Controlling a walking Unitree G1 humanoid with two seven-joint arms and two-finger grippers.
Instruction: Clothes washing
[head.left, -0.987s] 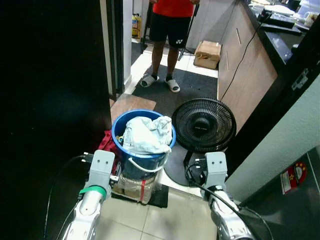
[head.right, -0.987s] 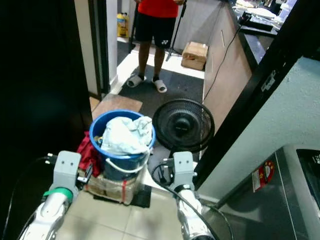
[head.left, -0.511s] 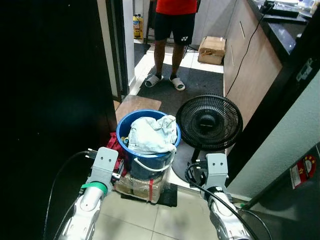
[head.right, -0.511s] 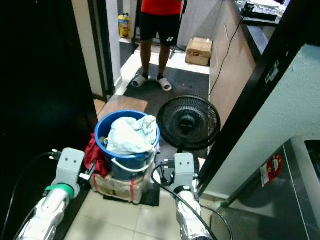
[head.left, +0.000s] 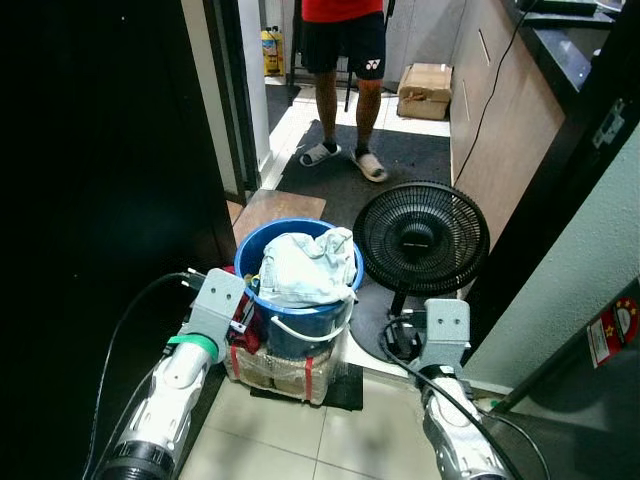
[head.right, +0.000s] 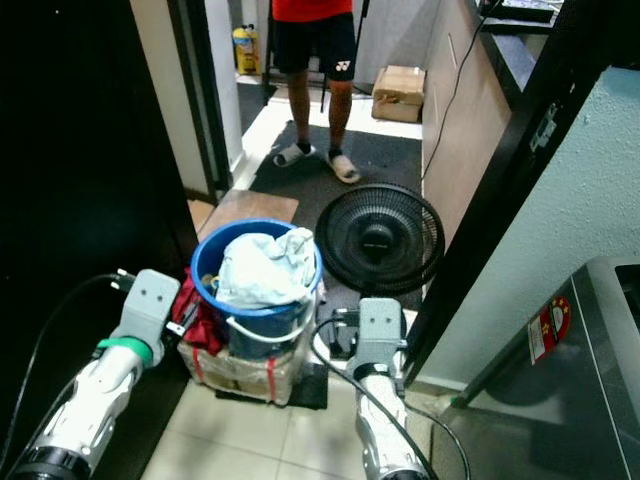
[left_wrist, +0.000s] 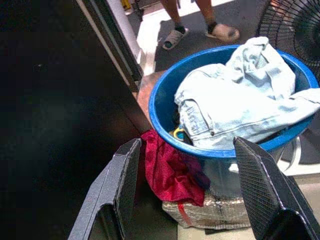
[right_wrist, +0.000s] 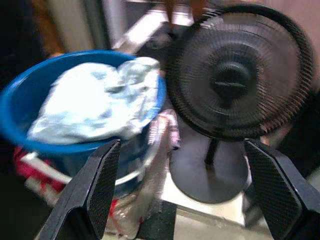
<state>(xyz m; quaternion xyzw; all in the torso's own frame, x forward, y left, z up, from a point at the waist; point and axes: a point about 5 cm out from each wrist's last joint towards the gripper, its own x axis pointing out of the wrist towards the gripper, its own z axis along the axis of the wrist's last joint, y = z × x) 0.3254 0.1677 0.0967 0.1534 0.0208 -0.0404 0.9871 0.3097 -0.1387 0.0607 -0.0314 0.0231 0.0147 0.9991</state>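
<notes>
A blue bucket (head.left: 300, 305) heaped with pale denim clothes (head.left: 305, 265) stands on a wrapped block (head.left: 285, 365) on the tiled floor. A red cloth (left_wrist: 172, 167) hangs down by the bucket's left side. My left gripper (left_wrist: 186, 145) is open just short of the bucket, its fingers (left_wrist: 122, 185) spread wider than the red cloth and the rim's left part. My right gripper (right_wrist: 182, 145) is open too, held in front of a black fan (right_wrist: 235, 85). Neither holds anything.
The black floor fan (head.left: 420, 240) stands right beside the bucket, its cable running up to the counter. A person (head.left: 345, 60) in dark shorts and sandals stands in the passage beyond. A dark door panel (head.left: 100, 200) closes the left; a grey appliance (head.right: 570, 390) sits at right.
The view has barely shifted. My left arm has come forward to the bucket's left side, the right arm toward the fan's base. The person has shifted their feet.
</notes>
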